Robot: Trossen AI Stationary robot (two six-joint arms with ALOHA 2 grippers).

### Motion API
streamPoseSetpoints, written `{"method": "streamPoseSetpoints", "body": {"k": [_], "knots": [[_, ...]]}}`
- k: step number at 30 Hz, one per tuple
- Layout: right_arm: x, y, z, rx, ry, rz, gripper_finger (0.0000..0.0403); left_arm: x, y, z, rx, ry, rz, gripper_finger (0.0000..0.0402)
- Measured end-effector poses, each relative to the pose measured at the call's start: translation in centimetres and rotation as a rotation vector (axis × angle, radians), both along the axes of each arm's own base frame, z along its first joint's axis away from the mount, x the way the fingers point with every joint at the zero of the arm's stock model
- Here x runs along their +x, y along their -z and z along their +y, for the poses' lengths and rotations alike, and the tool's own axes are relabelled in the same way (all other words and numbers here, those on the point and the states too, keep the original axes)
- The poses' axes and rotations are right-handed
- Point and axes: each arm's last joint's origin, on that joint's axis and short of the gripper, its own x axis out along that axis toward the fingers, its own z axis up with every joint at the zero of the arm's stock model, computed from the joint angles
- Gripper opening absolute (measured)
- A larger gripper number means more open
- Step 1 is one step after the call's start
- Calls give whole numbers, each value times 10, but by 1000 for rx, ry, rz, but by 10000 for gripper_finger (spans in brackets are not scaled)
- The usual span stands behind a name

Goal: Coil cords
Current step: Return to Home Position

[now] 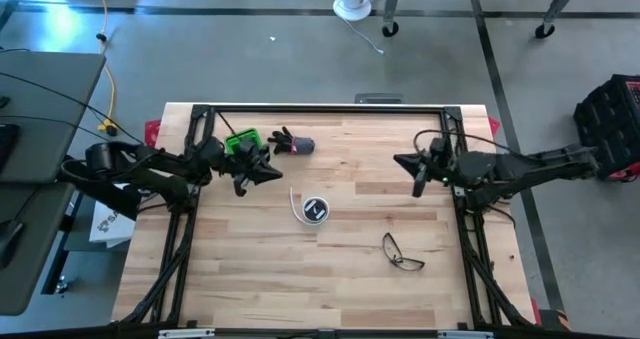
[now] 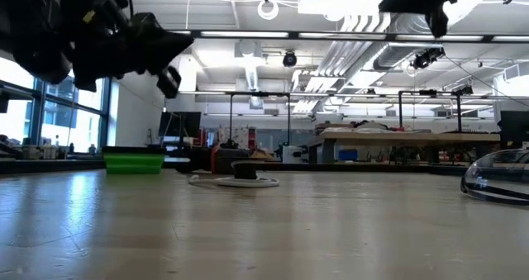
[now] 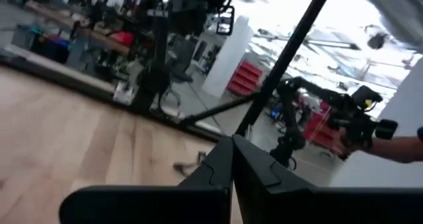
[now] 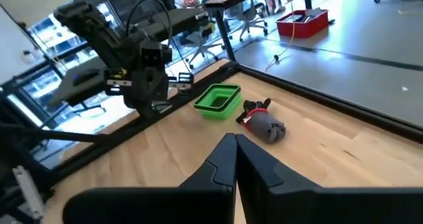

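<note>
The small black reel is seen lying flat near the middle of the table. The thin white cord is wound around it, and one loop is seen curving out towards the left edge. The left tool is held clenched on nothing between the reel and the far left corner, beside a green tray. The right tool, likewise clenched and empty, is held near the right edge.
</note>
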Motion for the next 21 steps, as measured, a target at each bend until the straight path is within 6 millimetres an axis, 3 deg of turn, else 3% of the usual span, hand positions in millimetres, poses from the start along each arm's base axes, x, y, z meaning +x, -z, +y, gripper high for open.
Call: {"method": "streamPoseSetpoints", "body": {"k": [7, 10, 17, 21], "knots": [[10, 62, -3, 40, -39, -209, 0, -16, 17, -28, -89, -168, 23, 0], [7, 67, -4, 33, -108, -290, 0, -19, 15, -43, -106, -179, 9, 0], [-2, 106, -5, 31, -140, -143, 0, -21, 46, -61, -39, -234, 308, 0], [-10, 126, -6, -6, -146, -142, 0, -24, 50, -61, 11, -239, 318, 0]]}}
